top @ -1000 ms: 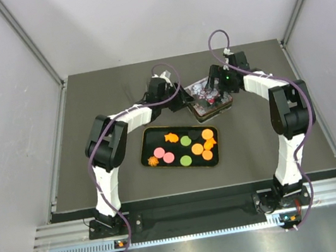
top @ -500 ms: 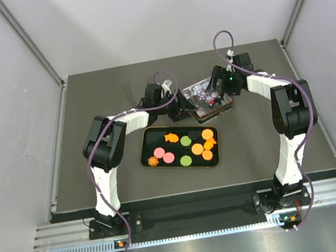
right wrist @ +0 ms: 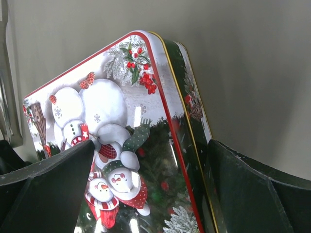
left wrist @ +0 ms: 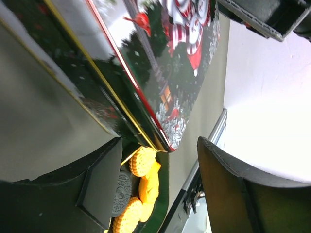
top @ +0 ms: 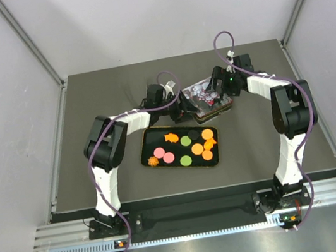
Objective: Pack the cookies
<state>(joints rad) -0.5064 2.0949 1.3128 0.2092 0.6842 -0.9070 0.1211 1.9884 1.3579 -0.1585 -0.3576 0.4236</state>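
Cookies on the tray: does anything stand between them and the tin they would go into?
Yes. The snowman lid covers the tin, so the cookies on the black tray cannot go in. The left gripper and right gripper flank it.

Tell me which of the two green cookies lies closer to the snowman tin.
The far green cookie, between the orange fish and the black cookie; the other green cookie sits at the tray's near edge, farther from the tin.
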